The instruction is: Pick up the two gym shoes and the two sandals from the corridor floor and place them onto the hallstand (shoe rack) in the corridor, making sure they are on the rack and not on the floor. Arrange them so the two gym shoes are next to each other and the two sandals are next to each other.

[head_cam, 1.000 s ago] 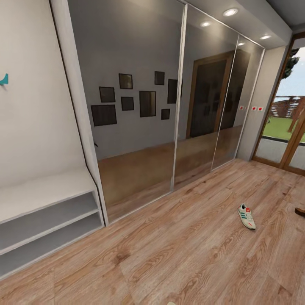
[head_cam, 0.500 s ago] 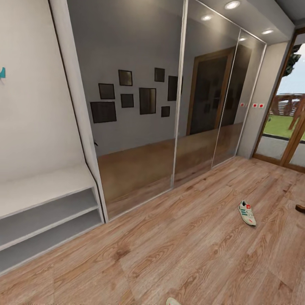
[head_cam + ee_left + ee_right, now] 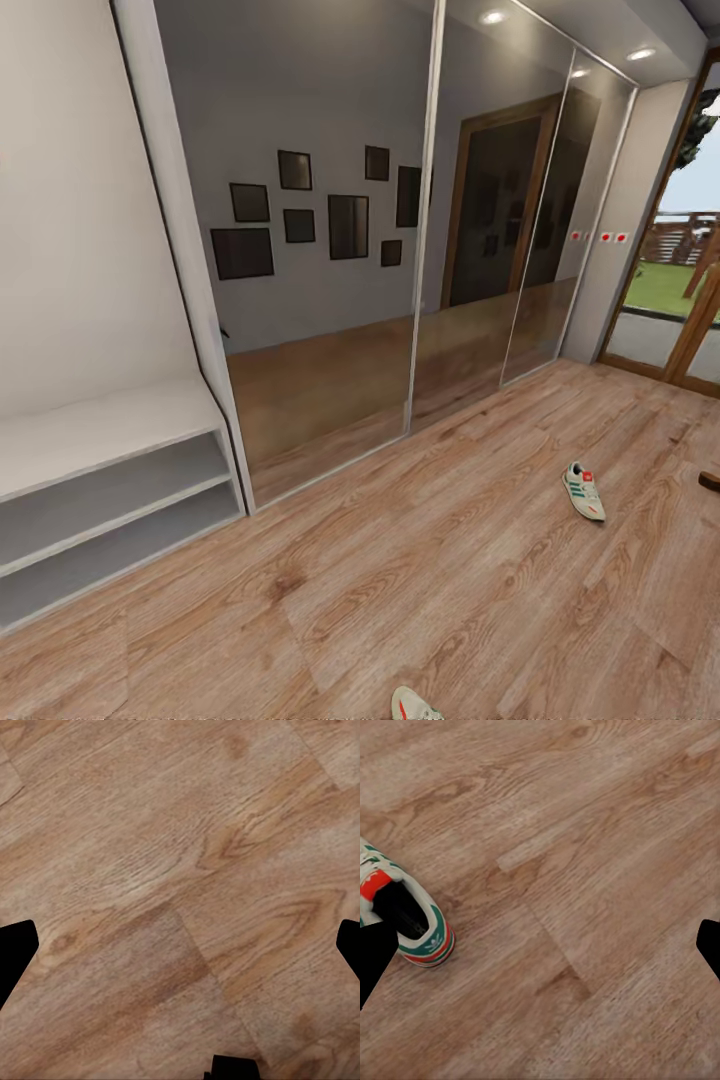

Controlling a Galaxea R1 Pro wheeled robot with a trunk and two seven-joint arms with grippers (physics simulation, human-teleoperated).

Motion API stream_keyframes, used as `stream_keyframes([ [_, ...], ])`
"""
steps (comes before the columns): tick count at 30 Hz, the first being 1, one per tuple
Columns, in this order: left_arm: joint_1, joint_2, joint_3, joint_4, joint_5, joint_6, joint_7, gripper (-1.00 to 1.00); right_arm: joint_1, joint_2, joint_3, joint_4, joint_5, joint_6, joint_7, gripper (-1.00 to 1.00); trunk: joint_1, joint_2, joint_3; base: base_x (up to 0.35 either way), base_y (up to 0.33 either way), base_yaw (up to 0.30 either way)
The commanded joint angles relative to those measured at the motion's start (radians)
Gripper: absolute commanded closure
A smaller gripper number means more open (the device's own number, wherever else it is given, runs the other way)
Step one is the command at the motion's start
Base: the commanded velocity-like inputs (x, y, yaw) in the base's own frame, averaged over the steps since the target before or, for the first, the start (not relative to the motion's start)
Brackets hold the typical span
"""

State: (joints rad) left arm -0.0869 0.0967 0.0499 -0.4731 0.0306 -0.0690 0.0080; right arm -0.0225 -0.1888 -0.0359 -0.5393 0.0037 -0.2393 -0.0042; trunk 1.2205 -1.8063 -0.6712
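1. Your far gym shoe (image 3: 584, 491) lies on the corridor floor (image 3: 420, 580), well right of the hallstand (image 3: 110, 500).
2. The near gym shoe (image 3: 406, 915) lies just beside your right gripper (image 3: 540, 945), whose fingers are spread.
3. Your left gripper (image 3: 180, 945) is spread above bare planks.

Corridor with mirrored wardrobe

Mirrored sliding doors (image 3: 400, 250) line the wall, ceiling spotlights (image 3: 492, 17) glow above, and a glazed door (image 3: 680, 300) shows a garden.

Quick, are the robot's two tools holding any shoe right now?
Left tool: open, holding nothing, over bare floor.
Right tool: open, holding nothing; a gym shoe lies nearby.
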Motion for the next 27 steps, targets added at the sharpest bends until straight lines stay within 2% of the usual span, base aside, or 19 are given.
stream_keyframes([
  [1,-0.001,0.000,0.000,0.001,0.003,-0.003,0.001,-1.00,-0.001,0.000,-0.001,0.000,0.000,-0.003,0.000,-1.00,0.004,-0.008,-0.005,0.000,0.000,0.000],
  [12,-0.009,0.002,-0.002,-0.005,-0.001,-0.003,-0.008,-1.00,-0.001,-0.004,-0.002,-0.024,0.001,-0.002,0.005,-1.00,0.046,-0.085,-0.040,0.000,0.000,0.000],
  [16,-0.046,0.002,-0.006,-0.018,-0.005,-0.003,-0.014,-1.00,-0.021,-0.016,-0.002,-0.180,0.005,0.016,0.007,-1.00,0.061,-0.113,-0.053,0.000,0.000,0.000],
  [18,-0.082,0.002,-0.009,-0.018,-0.009,0.000,-0.015,-1.00,-0.043,-0.019,-0.002,-0.242,0.007,0.047,0.008,-1.00,0.069,-0.127,-0.059,0.000,0.000,0.000],
  [21,-0.141,0.002,-0.011,-0.015,-0.014,0.005,-0.017,-1.00,-0.101,-0.020,-0.001,-0.311,0.018,0.149,0.010,-1.00,0.080,-0.148,-0.068,0.000,0.000,0.000],
  [23,-0.161,0.002,-0.011,-0.014,-0.015,0.007,-0.017,-1.00,-0.129,-0.020,0.000,-0.324,0.027,0.195,0.011,-1.00,0.088,-0.162,-0.075,0.000,0.000,0.000],
  [24,-0.186,0.000,-0.012,-0.009,-0.015,0.008,-0.020,-1.00,-0.172,-0.018,0.003,-0.335,0.048,0.264,0.012,-1.00,0.092,-0.169,-0.078,0.000,0.000,0.000],
  [27,-0.191,-0.002,-0.018,-0.002,-0.015,0.005,-0.024,-1.00,-0.194,-0.008,0.021,-0.335,0.063,0.298,0.013,-1.00,0.103,-0.190,-0.087,0.000,0.000,0.000],
])
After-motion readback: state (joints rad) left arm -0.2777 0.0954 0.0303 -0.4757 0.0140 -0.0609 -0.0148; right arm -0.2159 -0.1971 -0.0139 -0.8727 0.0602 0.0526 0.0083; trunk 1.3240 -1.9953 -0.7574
